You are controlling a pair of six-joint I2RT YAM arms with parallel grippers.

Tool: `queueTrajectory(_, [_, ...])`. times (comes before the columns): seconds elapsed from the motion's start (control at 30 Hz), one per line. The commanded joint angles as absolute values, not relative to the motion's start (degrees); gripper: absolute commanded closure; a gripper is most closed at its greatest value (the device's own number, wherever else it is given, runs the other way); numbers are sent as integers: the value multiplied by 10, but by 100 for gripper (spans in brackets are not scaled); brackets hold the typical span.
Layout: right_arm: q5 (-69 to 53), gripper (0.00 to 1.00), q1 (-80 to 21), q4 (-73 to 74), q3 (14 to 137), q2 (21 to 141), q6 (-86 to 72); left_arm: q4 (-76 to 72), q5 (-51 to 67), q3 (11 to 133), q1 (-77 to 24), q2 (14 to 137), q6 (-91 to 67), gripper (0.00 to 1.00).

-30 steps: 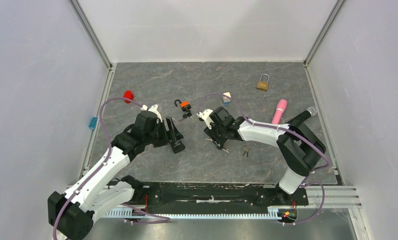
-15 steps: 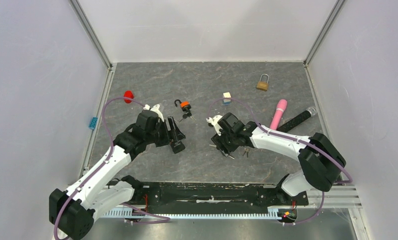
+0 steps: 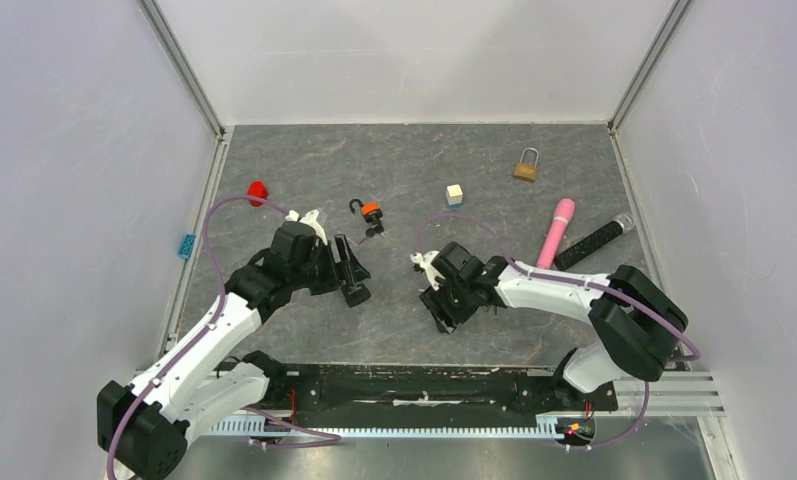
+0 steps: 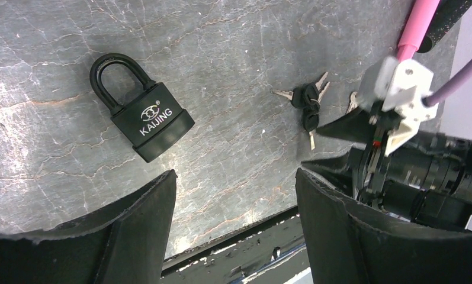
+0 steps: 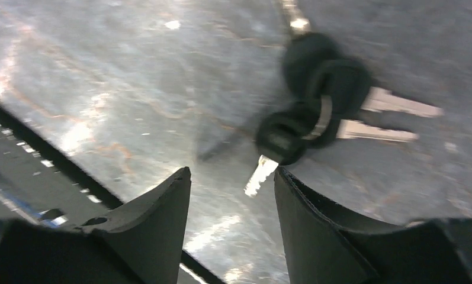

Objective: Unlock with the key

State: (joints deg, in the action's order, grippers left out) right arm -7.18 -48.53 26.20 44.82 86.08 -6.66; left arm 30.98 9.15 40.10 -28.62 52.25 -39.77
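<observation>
Right claw (image 5: 231, 176) low over keys (image 5: 313, 112)

Black padlock (image 4: 153, 127), black-headed keys (image 4: 307, 109)

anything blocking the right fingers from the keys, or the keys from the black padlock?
Nothing visible. The key bunch lies on bare table just ahead of the open right gripper, one blade pointing into the gap between its fingers. In the left wrist view, only bare table separates the key bunch from the black padlock.
</observation>
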Motion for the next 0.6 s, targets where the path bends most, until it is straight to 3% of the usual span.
queueTrajectory(0.0, [-157,45,-533,219,461,880,-125,301,91,408,-286,519,-385,22])
queueTrajectory(0.17, [-187,45,-563,190,544,941,-120,317,84,416,-286,512,-379,22])
queueTrajectory(0.33, [-120,44,-551,224,618,956,-31,352,46,426,-286,481,-363,22])
queueTrajectory(0.57, [-73,42,-496,275,614,913,116,373,15,434,-286,448,-330,21])
